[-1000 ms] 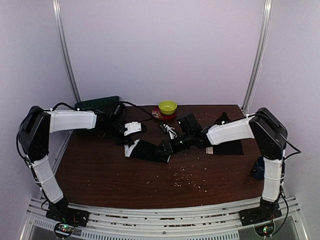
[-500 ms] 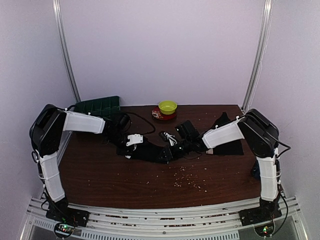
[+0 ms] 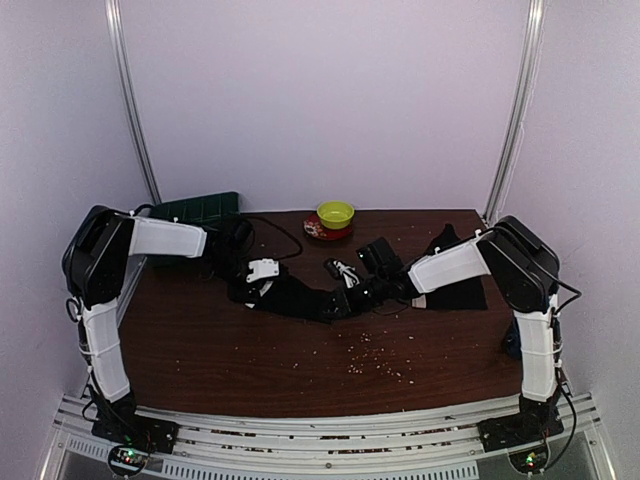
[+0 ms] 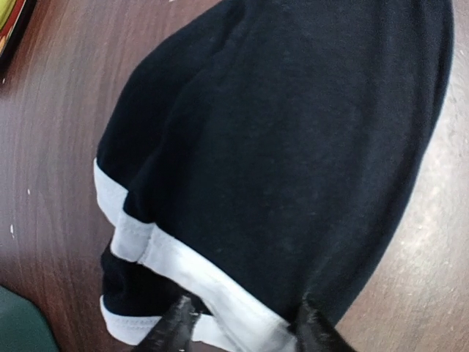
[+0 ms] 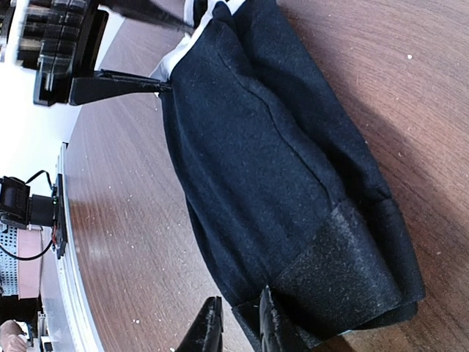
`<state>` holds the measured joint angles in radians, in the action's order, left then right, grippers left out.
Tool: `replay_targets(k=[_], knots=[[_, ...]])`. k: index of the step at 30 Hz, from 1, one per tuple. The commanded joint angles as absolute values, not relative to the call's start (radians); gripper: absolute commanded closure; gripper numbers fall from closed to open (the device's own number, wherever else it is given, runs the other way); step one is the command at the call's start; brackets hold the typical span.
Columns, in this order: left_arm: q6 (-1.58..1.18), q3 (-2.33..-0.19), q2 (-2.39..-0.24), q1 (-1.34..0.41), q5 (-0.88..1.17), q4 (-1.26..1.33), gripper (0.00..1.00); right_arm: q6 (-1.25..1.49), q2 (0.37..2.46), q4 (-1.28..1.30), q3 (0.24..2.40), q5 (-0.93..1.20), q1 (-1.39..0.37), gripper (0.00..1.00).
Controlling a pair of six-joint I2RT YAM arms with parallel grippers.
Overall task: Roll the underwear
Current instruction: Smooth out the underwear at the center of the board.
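The underwear lies mid-desk, stretched between the two claws. Its long axis runs left to right across the top view. The white band is at the left end and the plain black end at the right.

The left claw sits right at the band end. Its fingers stand about half apart, astride the band, with cloth between them. Whether they pinch that cloth or only rest on it cannot be told.

The right claw is at the opposite end. Its fingers are nearly together, closed on the hem of the underwear, and the garment runs straight away from it toward the left claw.

Each arm is therefore at its own end, neither nearer than the other. A roll would most likely travel along this long axis, from one held end toward the other, and it probably depends on the far end staying pinned flat.

No brand, label or writing can be read on the underwear or anywhere else in the three views.
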<state>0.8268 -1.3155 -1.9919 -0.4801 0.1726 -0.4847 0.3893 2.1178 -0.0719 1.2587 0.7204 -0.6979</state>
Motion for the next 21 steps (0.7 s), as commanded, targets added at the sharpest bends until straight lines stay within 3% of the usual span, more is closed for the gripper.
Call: replay_targets(k=[1,7,10,13,18,21], knots=[[0.85,-1.369,-1.998,-0.459,0.178,-0.599,0.42,0.357,2.105,0.005,1.259,0.725,-0.692,0.79],[0.849,-1.456,-1.909,-0.46,0.248,-0.66,0.11,0.347,2.011,0.033,1.283,0.722,-0.692,0.78],[0.828,-1.508,-1.901,-0.459,0.255,-0.661,0.07,0.352,1.985,0.03,1.302,0.715,-0.69,0.78],[0.795,-1.576,-1.937,-0.46,0.261,-0.66,0.14,0.37,1.983,0.007,1.319,0.701,-0.69,0.77],[0.754,-1.698,-2.055,-0.461,0.258,-0.652,0.49,0.4,2.034,-0.022,1.357,0.681,-0.679,0.78],[0.749,-1.754,-2.126,-0.463,0.257,-0.658,0.56,0.414,2.086,-0.038,1.384,0.691,-0.666,0.78]])
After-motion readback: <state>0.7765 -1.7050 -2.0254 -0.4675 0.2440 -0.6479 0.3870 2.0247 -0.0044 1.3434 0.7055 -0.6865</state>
